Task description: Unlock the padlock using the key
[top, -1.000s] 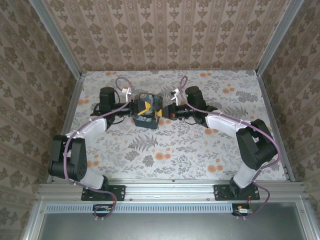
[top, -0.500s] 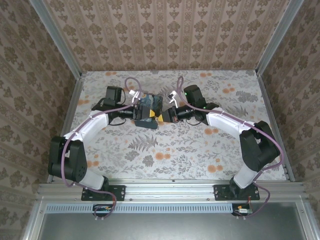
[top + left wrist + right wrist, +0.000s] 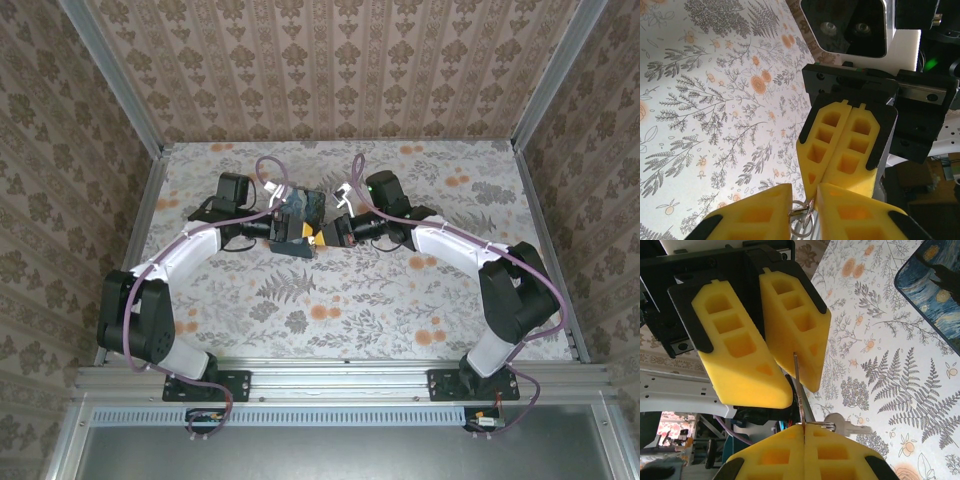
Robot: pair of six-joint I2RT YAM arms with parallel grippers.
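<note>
The key [image 3: 798, 371] is a thin metal blade seen edge-on, pinched between the shut yellow fingers of my right gripper [image 3: 804, 430]. A ring [image 3: 821, 425] on it carries a second silver key [image 3: 846, 425] hanging to the side. The blade's free end runs up between the fingers of my left gripper [image 3: 799, 388]. In the left wrist view my left gripper [image 3: 804, 194] has closed to a narrow gap with the key ring [image 3: 802, 225] bridging it, tip to tip with my right gripper [image 3: 826, 175]. Both grippers [image 3: 300, 236] [image 3: 322, 238] meet above mid-table. The padlock is out of view.
A dark blue mat [image 3: 300, 208] with a starry painting print lies under the meeting point, its corner also showing in the right wrist view as a blue mat [image 3: 935, 285]. The floral tablecloth [image 3: 350, 300] covers the table, with patterned walls on three sides.
The left arm has swung inward and its jaws have narrowed onto the key ring. The right gripper has shifted slightly toward the arm bases, still shut on the key.
</note>
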